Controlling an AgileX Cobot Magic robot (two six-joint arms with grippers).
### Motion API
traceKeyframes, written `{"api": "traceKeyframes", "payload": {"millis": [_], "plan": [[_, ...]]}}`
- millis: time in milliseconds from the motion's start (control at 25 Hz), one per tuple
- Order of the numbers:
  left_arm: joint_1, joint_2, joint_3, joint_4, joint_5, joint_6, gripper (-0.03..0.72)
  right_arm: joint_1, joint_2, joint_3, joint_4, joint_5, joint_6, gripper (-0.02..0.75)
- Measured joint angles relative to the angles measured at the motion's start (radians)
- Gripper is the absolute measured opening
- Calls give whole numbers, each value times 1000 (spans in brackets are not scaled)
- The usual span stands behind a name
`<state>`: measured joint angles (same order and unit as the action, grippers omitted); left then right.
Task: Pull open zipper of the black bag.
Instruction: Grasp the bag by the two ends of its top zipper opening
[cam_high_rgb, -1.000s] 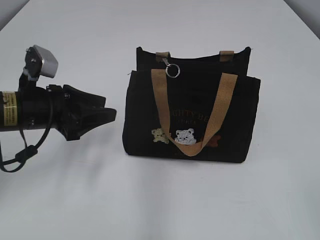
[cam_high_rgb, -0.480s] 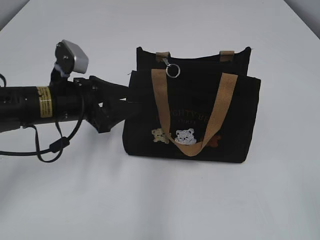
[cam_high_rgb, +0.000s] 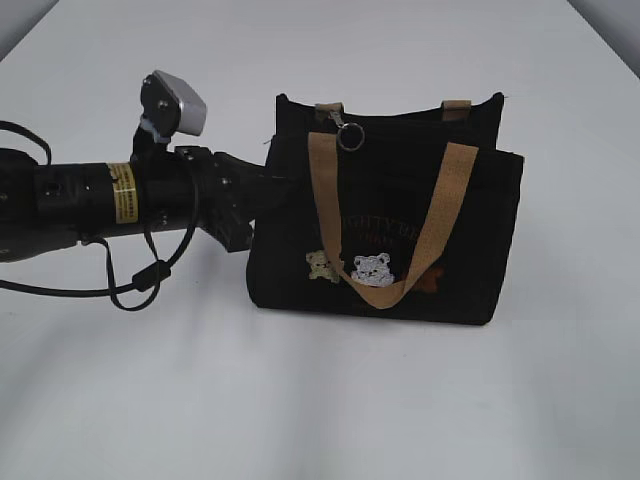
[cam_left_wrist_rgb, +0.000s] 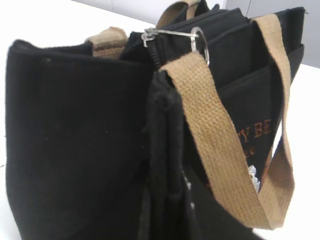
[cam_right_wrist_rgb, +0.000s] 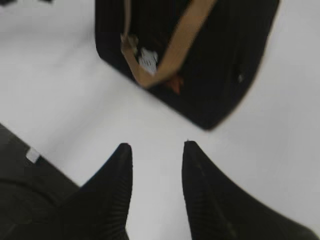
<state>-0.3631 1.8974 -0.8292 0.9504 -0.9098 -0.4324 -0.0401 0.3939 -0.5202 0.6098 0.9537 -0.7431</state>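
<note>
The small black fabric bag (cam_high_rgb: 385, 215) with tan webbing handles is seen upright on the white table (cam_high_rgb: 320, 400), its dark zipper (cam_left_wrist_rgb: 172, 34) with a round silver ring at the bag's top left corner. The left gripper (cam_high_rgb: 262, 190) is pressed against the bag's left end; its jaws are nearly closed there, with fabric pinched between them. The right gripper (cam_right_wrist_rgb: 156, 150) is held in front of the bag, jaws parted and empty.
</note>
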Motion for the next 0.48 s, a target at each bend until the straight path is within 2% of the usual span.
{"api": "traceKeyframes", "payload": {"millis": [120, 240, 360, 480], "plan": [[0, 0, 0, 0, 0, 0, 67, 0, 274, -45, 275, -158, -320, 274], [0, 0, 0, 0, 0, 0, 67, 0, 580, -142, 486, -206, -654, 274], [0, 0, 0, 1, 0, 0, 67, 7, 823, -272, 595, -206, -874, 274], [0, 0, 0, 1, 0, 0, 67, 60, 1009, -404, 618, -216, -981, 274]]}}
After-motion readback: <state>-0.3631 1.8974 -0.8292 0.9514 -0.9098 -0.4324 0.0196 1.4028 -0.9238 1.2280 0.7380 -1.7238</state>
